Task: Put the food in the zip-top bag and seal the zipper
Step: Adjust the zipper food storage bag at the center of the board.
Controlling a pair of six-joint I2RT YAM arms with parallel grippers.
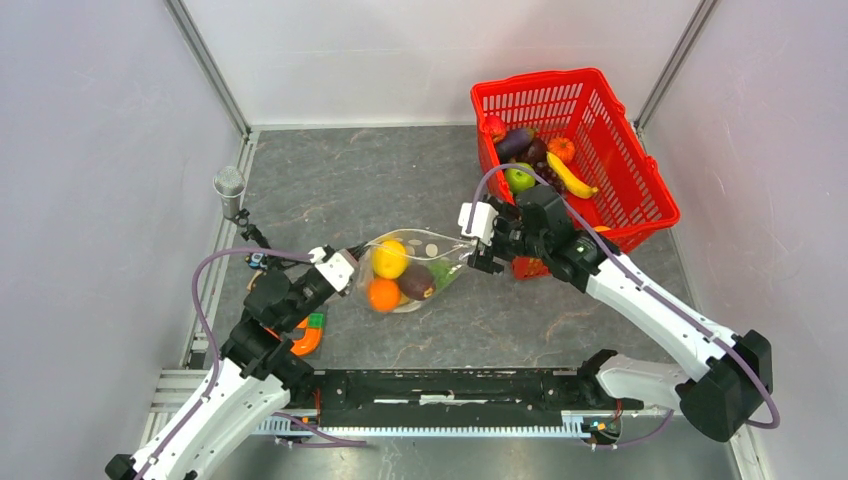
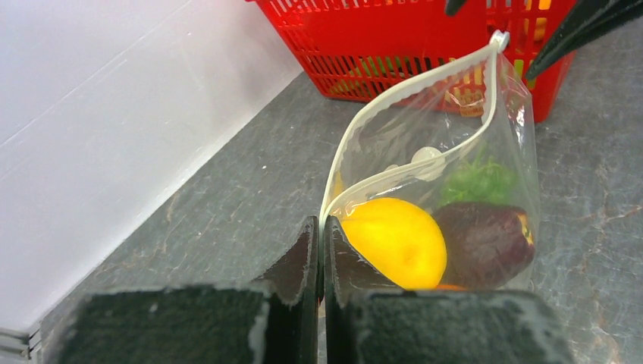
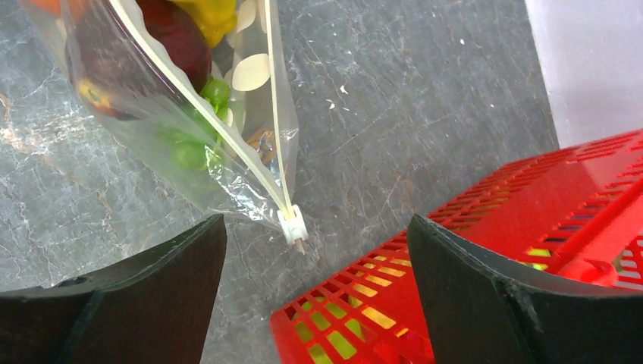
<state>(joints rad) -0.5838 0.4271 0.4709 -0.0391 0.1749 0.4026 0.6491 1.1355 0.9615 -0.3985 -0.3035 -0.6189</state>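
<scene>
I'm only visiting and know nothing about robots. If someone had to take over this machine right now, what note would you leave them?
Grippers: the left gripper is shut on the near corner of the zip-top bag. The right gripper is open, with its fingers on either side of the white tab at the zipper's far end, not touching it.
Bag: between the two grippers, mouth gaping.
Done: yellow fruit, orange fruit, purple piece and green piece are inside.
Left: banana, green apple and other food sit in the red basket. After that, seal the zipper.
</scene>
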